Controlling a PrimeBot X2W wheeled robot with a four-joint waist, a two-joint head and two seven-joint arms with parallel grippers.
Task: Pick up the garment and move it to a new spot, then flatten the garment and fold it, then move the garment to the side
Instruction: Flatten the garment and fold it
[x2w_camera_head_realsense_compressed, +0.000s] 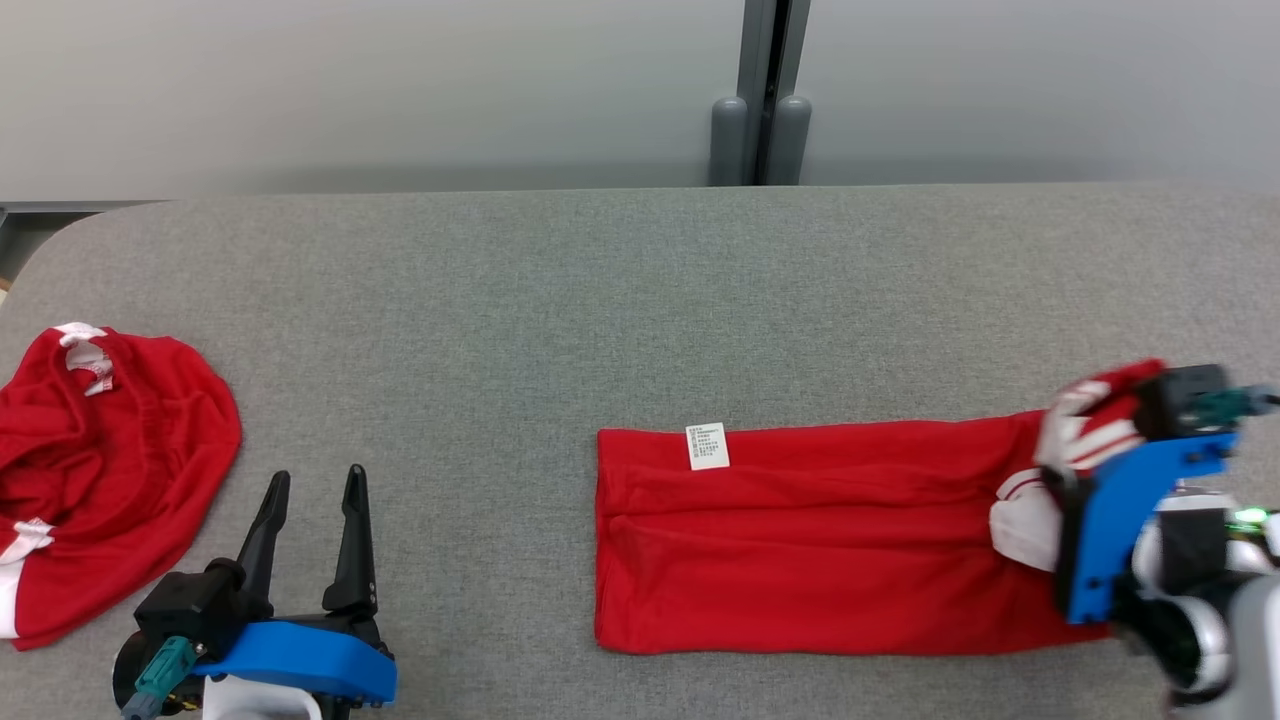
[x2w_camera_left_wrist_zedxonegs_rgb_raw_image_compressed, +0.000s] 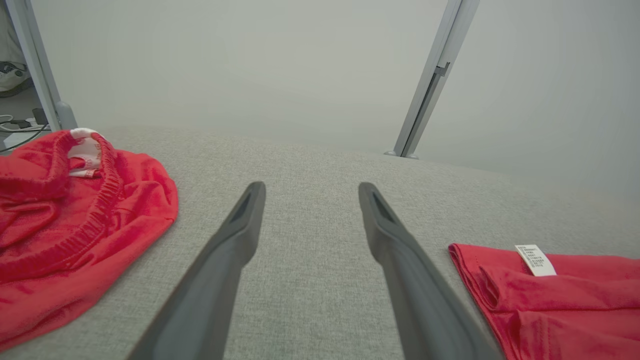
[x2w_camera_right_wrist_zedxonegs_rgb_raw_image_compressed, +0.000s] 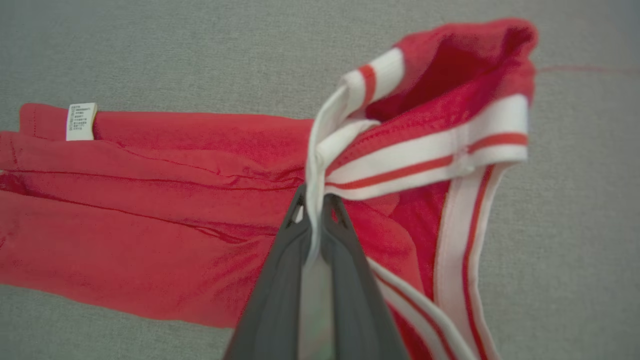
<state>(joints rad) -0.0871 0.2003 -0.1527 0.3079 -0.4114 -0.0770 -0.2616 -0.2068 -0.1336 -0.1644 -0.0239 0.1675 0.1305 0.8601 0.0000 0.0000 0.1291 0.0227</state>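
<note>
The right gripper (x2w_camera_right_wrist_zedxonegs_rgb_raw_image_compressed: 315, 200) pinches the red garment's (x2w_camera_right_wrist_zedxonegs_rgb_raw_image_compressed: 150, 225) striped edge, far from its unreadable white tag (x2w_camera_right_wrist_zedxonegs_rgb_raw_image_compressed: 81, 121); the left gripper (x2w_camera_left_wrist_zedxonegs_rgb_raw_image_compressed: 311, 189) is wide open.

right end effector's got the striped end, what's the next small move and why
Probably carry the striped hem toward the robot's left, over the garment to its label end, folding it in half. The right end effector is shut on that raised hem, and the rest lies flat.

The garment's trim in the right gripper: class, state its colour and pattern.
White trim with a thin red stripe; clearest in the right wrist view.
</note>
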